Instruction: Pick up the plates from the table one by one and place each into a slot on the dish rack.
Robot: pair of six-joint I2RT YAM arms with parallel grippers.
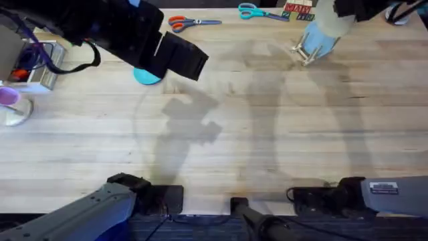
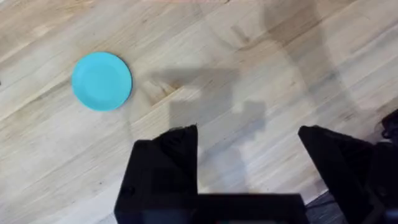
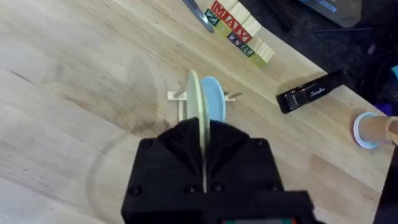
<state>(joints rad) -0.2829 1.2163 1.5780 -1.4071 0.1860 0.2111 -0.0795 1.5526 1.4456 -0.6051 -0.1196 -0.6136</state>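
Note:
A cyan-blue plate (image 2: pixel 101 81) lies flat on the table (image 2: pixel 261 56). My left gripper (image 2: pixel 249 155) hovers above and beside it, open and holding nothing. From overhead, the left arm (image 1: pixel 134 37) covers most of that plate (image 1: pixel 146 77). My right gripper (image 3: pixel 202 134) is shut on a cream plate (image 3: pixel 195 102), held upright and edge-on at the dish rack (image 3: pixel 177 96). Right behind the cream plate, a second blue plate (image 3: pixel 214 104) stands in the rack. I cannot tell whether the cream plate sits in a slot. The overhead view shows the rack (image 1: pixel 304 53) at the far right.
Orange scissors (image 1: pixel 187 23), teal scissors (image 1: pixel 257 11) and letter blocks (image 1: pixel 297 10) lie along the far edge. A black stapler (image 3: pixel 311 93) and a cup (image 3: pixel 373 129) sit past the rack. At the far left are a purple-topped cup (image 1: pixel 10 100) and a tray (image 1: pixel 33 63).

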